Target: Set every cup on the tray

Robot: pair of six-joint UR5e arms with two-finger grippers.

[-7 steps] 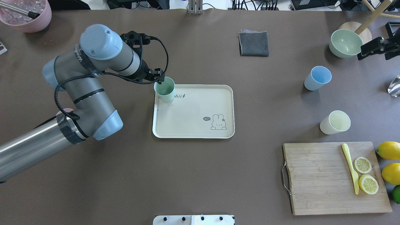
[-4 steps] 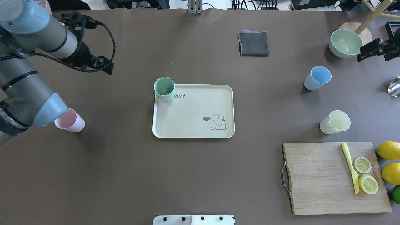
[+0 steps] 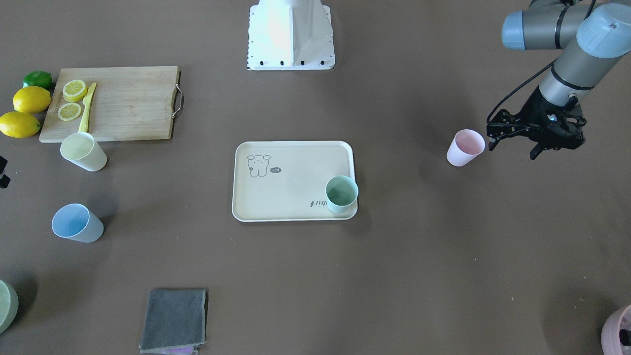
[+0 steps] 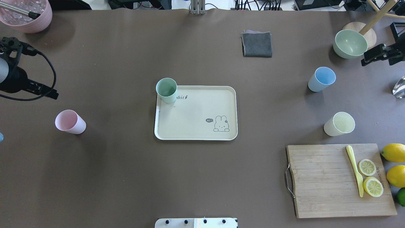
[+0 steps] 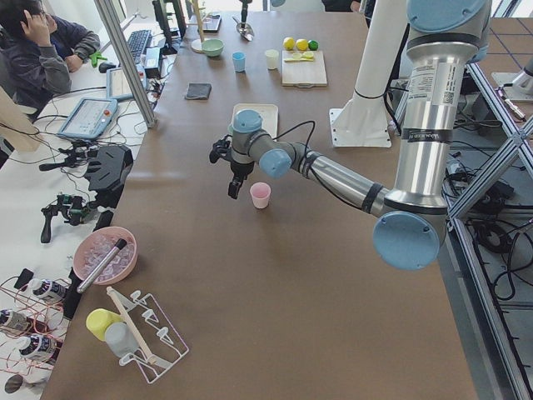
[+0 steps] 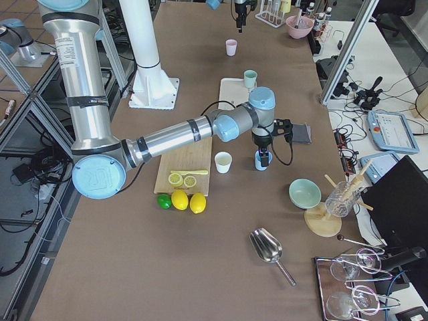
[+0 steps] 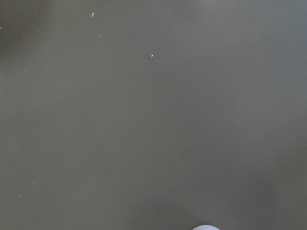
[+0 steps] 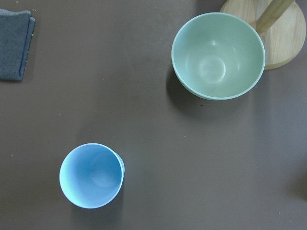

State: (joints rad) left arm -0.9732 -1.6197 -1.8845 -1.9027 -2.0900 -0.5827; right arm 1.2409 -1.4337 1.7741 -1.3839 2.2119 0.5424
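Note:
The cream tray (image 4: 196, 123) lies mid-table with the mint green cup (image 4: 166, 90) upright in its far left corner. The pink cup (image 4: 70, 122) stands on the table to the left. My left gripper (image 3: 512, 149) hangs open and empty just beside it, apart from it. The pink cup's rim barely shows at the bottom of the left wrist view (image 7: 206, 228). The blue cup (image 4: 321, 79) and the yellow cup (image 4: 339, 124) stand on the table at the right. My right gripper (image 4: 376, 54) is open, high near the blue cup (image 8: 91, 175).
A sage-green bowl (image 4: 350, 43) sits far right by a wooden stand. A grey folded cloth (image 4: 257, 44) lies at the back. A cutting board (image 4: 326, 183) with lemon slices and a knife is front right. A mauve pot (image 4: 25, 15) is back left.
My left gripper has let go of the green cup on the tray and swung left to the pink cup. The green cup stays put. The right gripper has hardly moved.

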